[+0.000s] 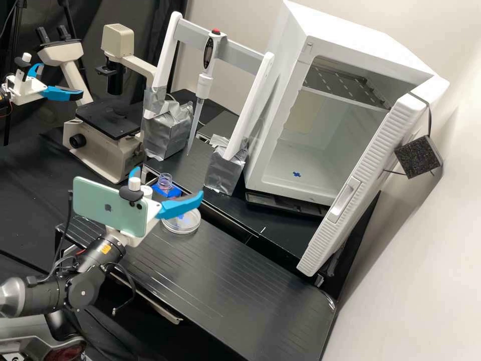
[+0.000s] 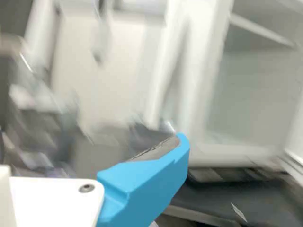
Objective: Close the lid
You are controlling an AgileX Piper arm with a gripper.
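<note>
From my end, the microscope (image 1: 107,125) was upright on the black-covered table (image 1: 30,160), at the left. The arm (image 1: 82,291) came in over the left end of the grooved bench top (image 1: 225,281), with a green phone (image 1: 100,205) mounted behind the gripper (image 1: 168,182). Gripper was open and empty, blue fingers (image 1: 180,206) spread wide. In the wrist view, one finger's curved tip was just in front of blurred background.

Small white round piece (image 1: 147,190) was near the back left corner of the bench top. Just beside it stood the clear bottle (image 1: 165,179), upright, neck open, at a blue holder (image 1: 174,192). The clear round dish (image 1: 181,223) lay flat near the back edge, toward the left corner, partly behind a finger in the high view. I couldn't tell which part was the lid, or whether the dish was covered.

Behind that edge, the white stand (image 1: 253,98) had silver-wrapped feet and held the pipette (image 1: 203,82), tip down, slightly tilted. Farther right stood the white incubator (image 1: 270,125), door (image 1: 366,185) wide open, blue mark (image 1: 296,174) near its floor's front edge.
</note>
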